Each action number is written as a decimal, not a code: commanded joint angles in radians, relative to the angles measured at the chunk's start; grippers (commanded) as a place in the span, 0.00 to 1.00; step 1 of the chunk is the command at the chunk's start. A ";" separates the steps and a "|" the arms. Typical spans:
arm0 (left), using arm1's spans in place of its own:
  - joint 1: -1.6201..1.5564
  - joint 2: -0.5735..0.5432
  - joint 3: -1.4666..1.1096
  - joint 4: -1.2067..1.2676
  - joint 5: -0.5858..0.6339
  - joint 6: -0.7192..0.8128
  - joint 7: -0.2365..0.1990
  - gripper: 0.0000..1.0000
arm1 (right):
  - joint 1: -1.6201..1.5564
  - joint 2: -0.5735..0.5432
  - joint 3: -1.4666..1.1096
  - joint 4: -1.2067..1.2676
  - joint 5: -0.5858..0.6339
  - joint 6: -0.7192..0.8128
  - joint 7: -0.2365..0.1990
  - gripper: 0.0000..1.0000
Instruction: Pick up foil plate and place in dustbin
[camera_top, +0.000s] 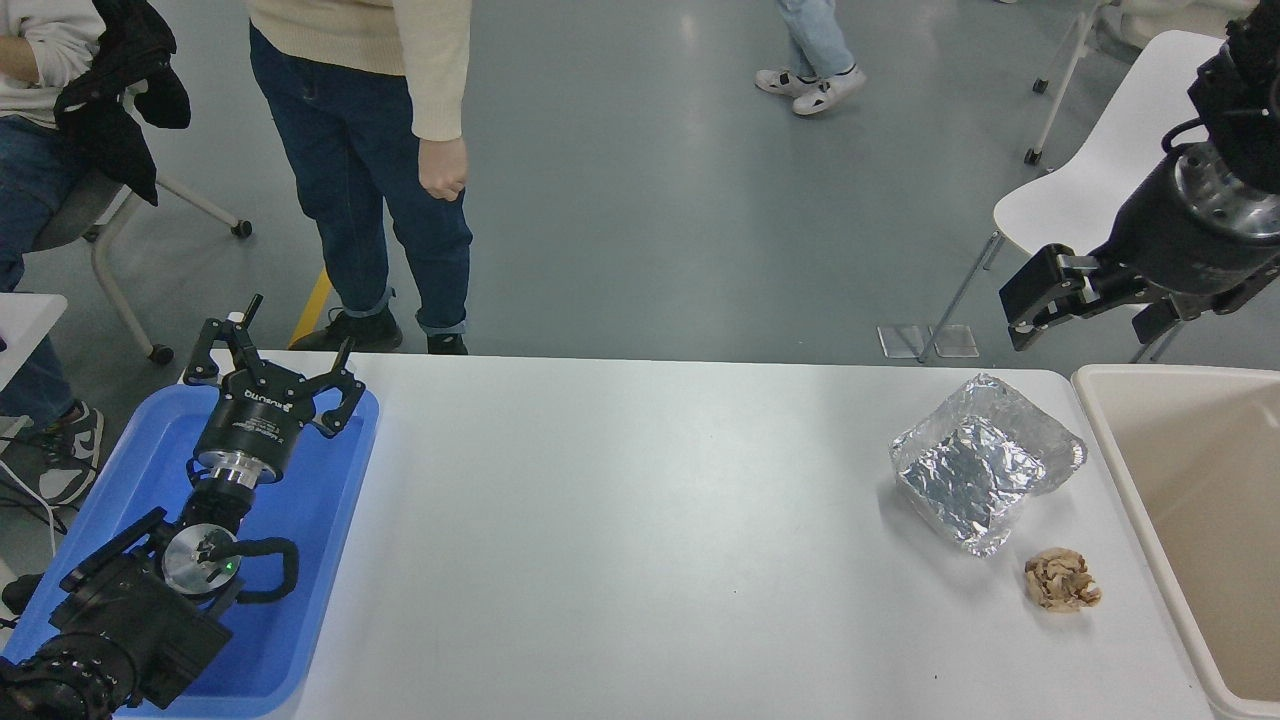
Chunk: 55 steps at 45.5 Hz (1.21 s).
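The foil plate (980, 462) is a shiny, wrinkly silver tray with raised sides. It lies on the white table (620, 540) near the right end. The dustbin (1195, 520) is a large beige bin right of the table, and what shows of its inside is bare. My right gripper (1035, 300) comes in from the upper right edge. It hangs in the air above and beyond the table's far edge, a little up and right of the foil plate, and holds nothing. My left gripper (268, 358) is open and parked over the blue tray at the lower left.
A small tan-brown wadded lump (1062, 580) lies on the table just in front of the foil plate. A shallow blue tray (310, 560) sits at the left end. A person in jeans stands at the far side, left. A white chair (1110, 150) stands behind the right arm.
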 joint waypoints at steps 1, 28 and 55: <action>0.000 0.000 0.000 0.000 0.000 0.001 -0.001 1.00 | -0.001 -0.001 0.002 0.000 0.000 0.000 0.000 1.00; 0.001 0.001 0.000 0.001 0.000 0.001 -0.001 1.00 | -0.033 0.004 0.007 0.000 0.000 0.000 0.000 1.00; 0.001 0.001 0.000 0.001 0.000 0.001 -0.003 1.00 | -0.046 -0.027 -0.013 0.000 0.000 0.000 0.000 1.00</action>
